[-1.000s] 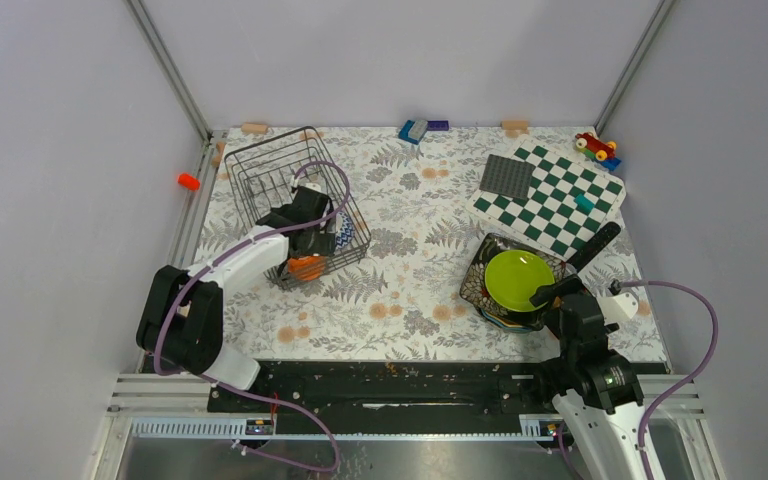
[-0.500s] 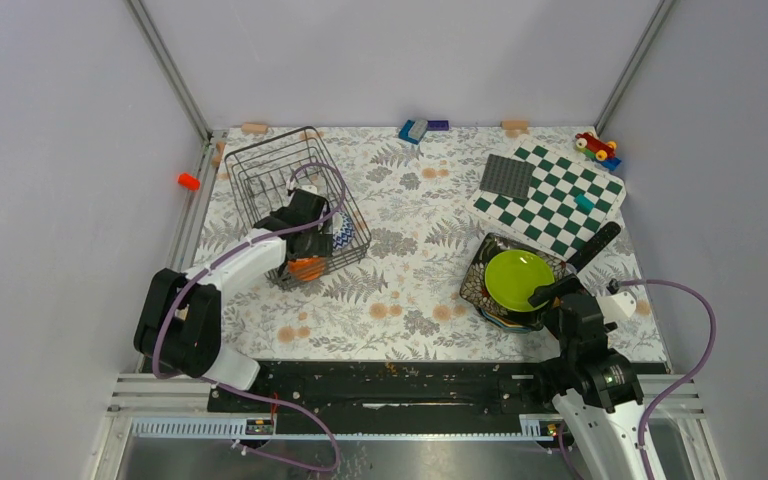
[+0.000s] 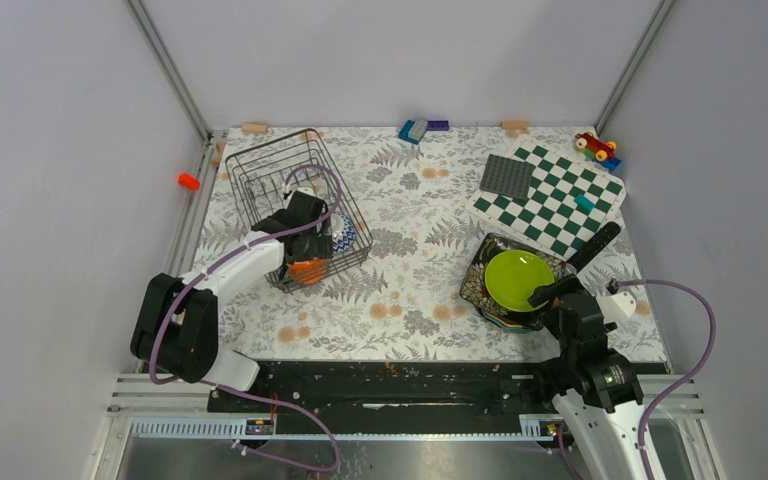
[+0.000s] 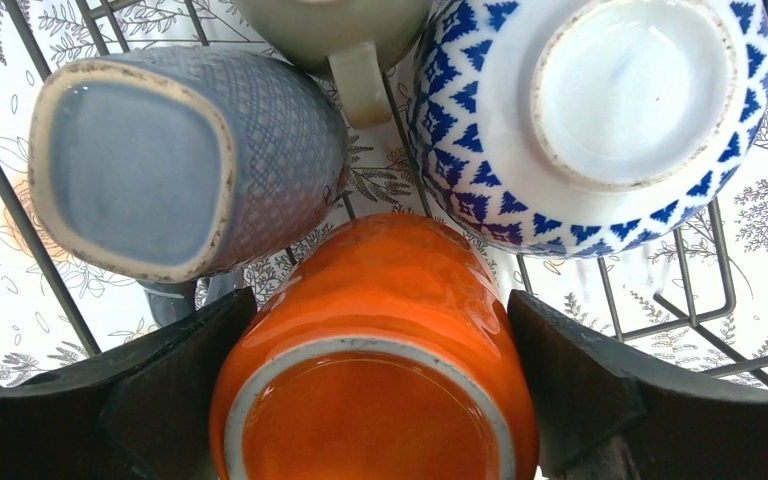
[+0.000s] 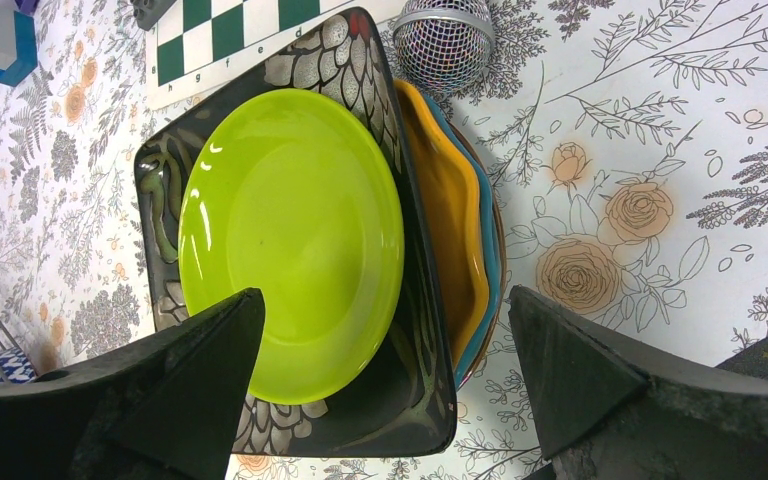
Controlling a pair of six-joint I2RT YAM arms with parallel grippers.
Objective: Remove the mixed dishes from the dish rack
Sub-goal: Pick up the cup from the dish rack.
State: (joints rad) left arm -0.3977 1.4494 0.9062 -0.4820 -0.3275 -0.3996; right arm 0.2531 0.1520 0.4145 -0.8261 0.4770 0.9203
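Top view: the dish rack (image 3: 260,165) stands at the desk's far left corner, with the left claw (image 3: 306,258) inside it.

Left wrist: its fingers (image 4: 175,385) clamp the orange mug (image 4: 375,340), beside the grey cup (image 4: 160,160) and the patterned bowl (image 4: 600,110).

Right wrist: the right claw (image 5: 385,300) is wide open and empty above the lime-green plate (image 5: 290,240).

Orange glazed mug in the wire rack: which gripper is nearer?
Left. The left gripper grips the orange glazed mug, one finger each side. The right gripper hangs open over a lime-green round plate across the table.
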